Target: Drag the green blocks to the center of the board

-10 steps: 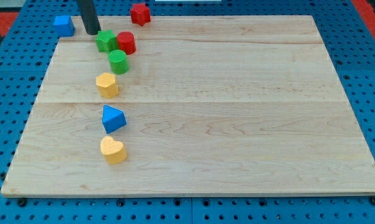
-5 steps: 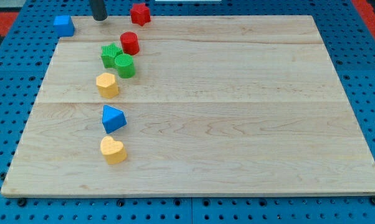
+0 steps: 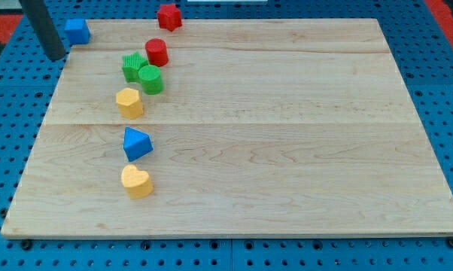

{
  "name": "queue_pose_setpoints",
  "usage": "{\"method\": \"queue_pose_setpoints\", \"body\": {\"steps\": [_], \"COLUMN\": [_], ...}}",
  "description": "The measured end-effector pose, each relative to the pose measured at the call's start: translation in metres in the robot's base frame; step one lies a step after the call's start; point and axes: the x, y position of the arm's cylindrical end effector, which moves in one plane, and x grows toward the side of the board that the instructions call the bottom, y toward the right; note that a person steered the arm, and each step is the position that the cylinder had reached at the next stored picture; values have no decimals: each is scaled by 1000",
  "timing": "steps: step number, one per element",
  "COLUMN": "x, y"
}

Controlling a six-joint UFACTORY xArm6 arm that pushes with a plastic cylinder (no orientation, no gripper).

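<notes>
Two green blocks sit touching near the board's upper left: a ridged star-like green block (image 3: 133,66) and a green cylinder (image 3: 151,78) just to its lower right. My tip (image 3: 56,56) is off the wooden board's (image 3: 287,135) left edge, well left of the green blocks and just below-left of a blue cube (image 3: 77,31). It touches no block.
A red cylinder (image 3: 157,51) stands just above-right of the green pair. A red block (image 3: 169,16) lies at the top edge. A yellow hexagonal block (image 3: 129,102), a blue pyramid-like block (image 3: 137,143) and a yellow heart (image 3: 137,181) line up below the greens.
The star-like green block was pushed down against the green cylinder, away from the red cylinder. My tip then left them, going toward the top edge and then left off the board.
</notes>
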Motion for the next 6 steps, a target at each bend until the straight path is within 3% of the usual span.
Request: {"method": "queue_pose_setpoints", "body": {"steps": [1, 3, 5, 6], "x": [-8, 66, 20, 43], "y": [20, 119, 93, 154]}}
